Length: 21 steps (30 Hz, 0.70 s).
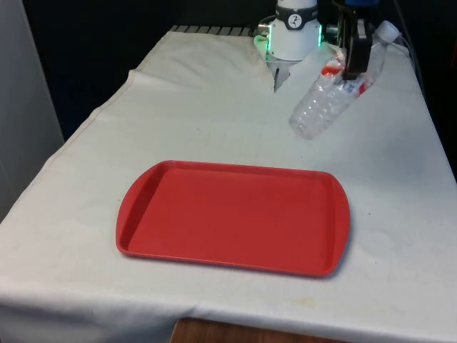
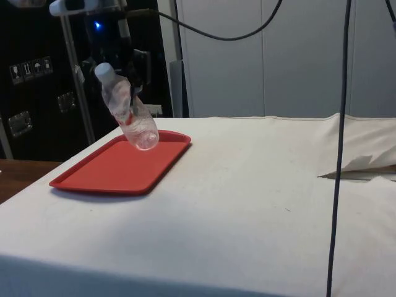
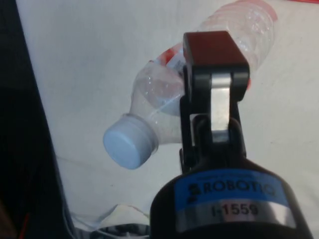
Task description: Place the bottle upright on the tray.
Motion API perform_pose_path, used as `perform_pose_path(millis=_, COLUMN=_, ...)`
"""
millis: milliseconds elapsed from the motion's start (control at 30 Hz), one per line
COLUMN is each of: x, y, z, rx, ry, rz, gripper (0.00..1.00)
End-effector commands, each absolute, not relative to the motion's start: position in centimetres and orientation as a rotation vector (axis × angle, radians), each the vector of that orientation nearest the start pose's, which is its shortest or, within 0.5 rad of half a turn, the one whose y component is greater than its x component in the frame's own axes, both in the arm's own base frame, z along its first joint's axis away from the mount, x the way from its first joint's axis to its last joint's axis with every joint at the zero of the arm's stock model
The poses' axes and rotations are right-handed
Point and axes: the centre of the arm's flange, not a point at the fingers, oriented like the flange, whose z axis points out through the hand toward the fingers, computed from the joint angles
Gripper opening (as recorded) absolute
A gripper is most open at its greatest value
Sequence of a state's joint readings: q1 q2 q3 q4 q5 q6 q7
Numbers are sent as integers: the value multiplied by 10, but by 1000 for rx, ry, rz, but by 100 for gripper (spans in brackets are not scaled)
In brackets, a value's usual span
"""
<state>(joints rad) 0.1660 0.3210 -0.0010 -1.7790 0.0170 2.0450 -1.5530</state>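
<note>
Bottle: the clear plastic bottle point(image 1: 335, 89) with a red label and pale cap is held in the air, tilted, cap end high and base end low, clear of the white-clothed surface point(image 1: 214, 107).
Bottle position: in the front view it hangs beyond the tray's far edge, toward the front view's right; the side view shows its base lifted above the level of the tray.
Tray: the red tray point(image 1: 232, 214) lies flat on the surface and carries nothing.
Grip: the end effector point(image 3: 212, 94) is clamped across the bottle's upper body near the label, one finger point(image 3: 214, 69) lying over it in the wrist view.
Step in hand: judged as carrying the bottle over to the tray, with the righting not yet done.
How to do it well: bring the base over the tray's middle, well inside the rim, and rotate the wrist until the cap points straight up before lowering. The bottle looks empty and light, so set the base fully flat, then release gently so it does not tip.
Arm pose: wrist raised and pointing almost straight down, but the bottle slants in the grip rather than hangs vertically.
</note>
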Motion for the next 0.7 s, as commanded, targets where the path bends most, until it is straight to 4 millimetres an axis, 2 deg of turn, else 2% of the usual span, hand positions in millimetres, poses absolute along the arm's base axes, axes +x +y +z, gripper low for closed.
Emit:
perform_pose_path(millis=0, x=627, y=101, z=375, rx=2096, ry=2415, rz=-33, gripper=33)
perform_pose_path(millis=67, x=626, y=101, z=374, rx=2095, ry=2411, rz=-38, gripper=33)
perform_pose_path(millis=667, x=647, y=61, z=377, rx=2137, ry=2449, rz=131, gripper=33)
